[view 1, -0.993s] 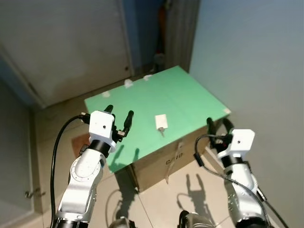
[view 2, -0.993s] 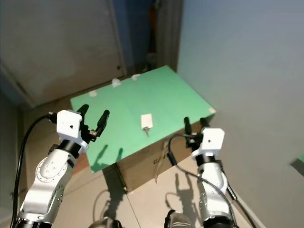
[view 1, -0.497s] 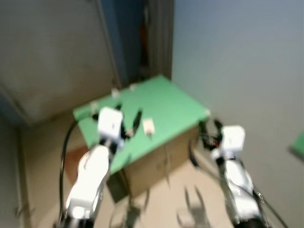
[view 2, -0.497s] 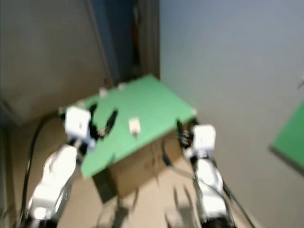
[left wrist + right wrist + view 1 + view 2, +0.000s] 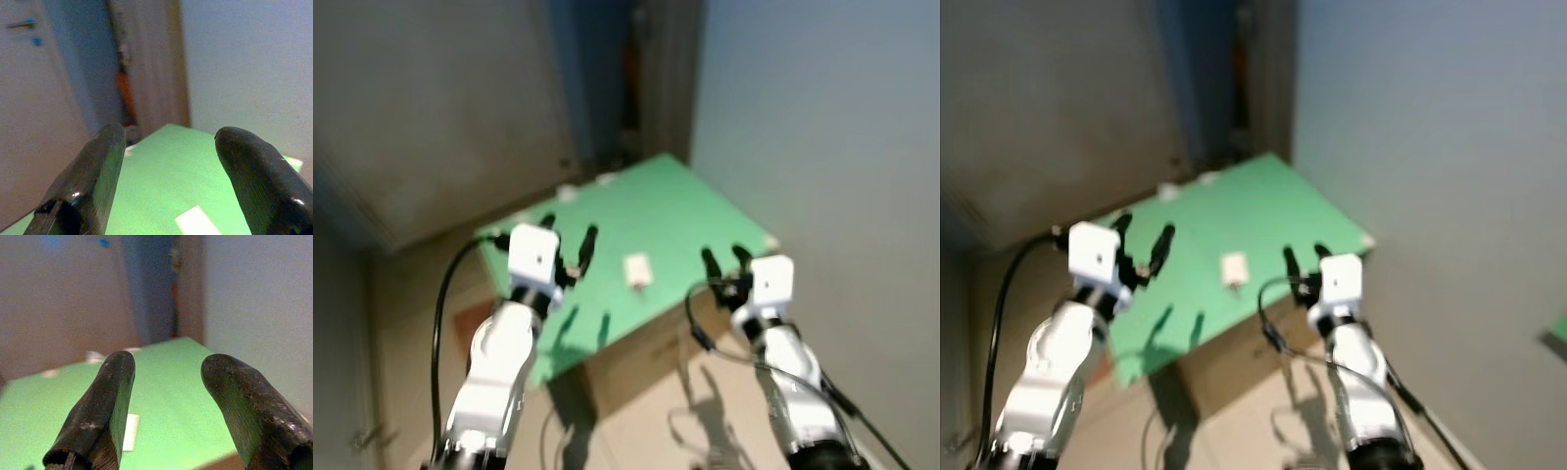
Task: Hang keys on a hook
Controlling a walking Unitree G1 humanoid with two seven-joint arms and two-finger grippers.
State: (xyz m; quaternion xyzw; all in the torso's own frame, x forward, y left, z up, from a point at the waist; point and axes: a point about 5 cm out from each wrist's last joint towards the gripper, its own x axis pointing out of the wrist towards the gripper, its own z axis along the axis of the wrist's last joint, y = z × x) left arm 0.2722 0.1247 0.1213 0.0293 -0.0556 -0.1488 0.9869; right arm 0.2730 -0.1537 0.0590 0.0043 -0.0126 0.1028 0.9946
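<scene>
Both arms were raised before the robot, bent at the elbow, forearms angled up toward a green board (image 5: pixel 685 211) laid flat on a cardboard box (image 5: pixel 641 357). The left gripper (image 5: pixel 568 245) was held over the board's near-left part, fingers spread well apart with nothing between them; the left wrist view confirmed the gap between the two black fingers (image 5: pixel 83 181). The right gripper (image 5: pixel 724 262) stood at the board's near-right edge, likewise parted and empty — its fingers (image 5: pixel 105 406) showed a clear space in the right wrist view. Each wrist carried a white camera block, and a black cable looped from each arm. A small white tag (image 5: pixel 636 269) — the only item on the board that could belong to the keys, though the keys themselves were too blurred to make out — lay on the board between the two grippers, touching neither. Three small pale objects (image 5: pixel 582 186) sat at the board's far edge. No printing on the box front could be read in these blurred head views. A plain wall (image 5: pixel 822 127) rose to the right of the board.
</scene>
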